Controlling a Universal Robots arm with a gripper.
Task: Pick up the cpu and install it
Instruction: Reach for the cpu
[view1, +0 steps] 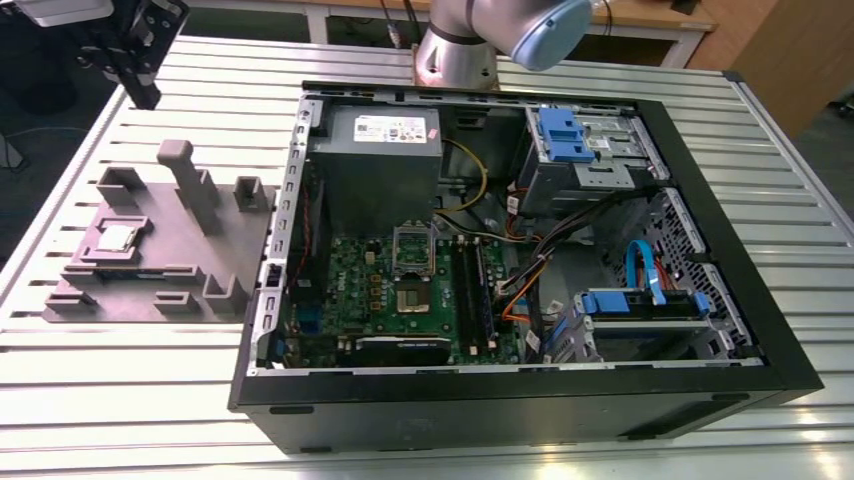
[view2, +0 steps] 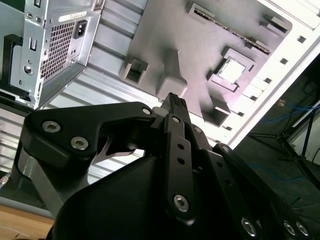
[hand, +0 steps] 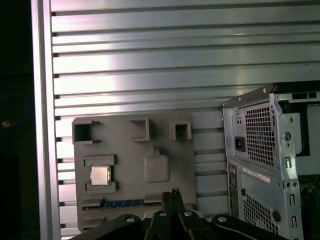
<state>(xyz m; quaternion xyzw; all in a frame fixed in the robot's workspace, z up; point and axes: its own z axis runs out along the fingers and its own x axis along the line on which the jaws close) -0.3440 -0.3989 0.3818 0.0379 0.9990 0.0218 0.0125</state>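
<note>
An open black computer case (view1: 507, 410) fills the exterior view's lower right, on a slatted aluminium table (view1: 134, 400). At middle left, a grey moulded fixture block (view1: 200, 262) cradles the small silvery square cpu (view1: 118, 238). Upper left, the black gripper (view1: 144, 98) hangs clear of it, fingers pressed together, empty.

The cpu (view1: 118, 237) lies on the fixture (view1: 180, 248) beside the computer case (view1: 534, 410).

In the first wrist view the gripper (hand: 174, 192) is kinda covering an edge of the grey fixture (hand: 130, 160), and the computer case (hand: 260, 150) is running out of frame.
</note>
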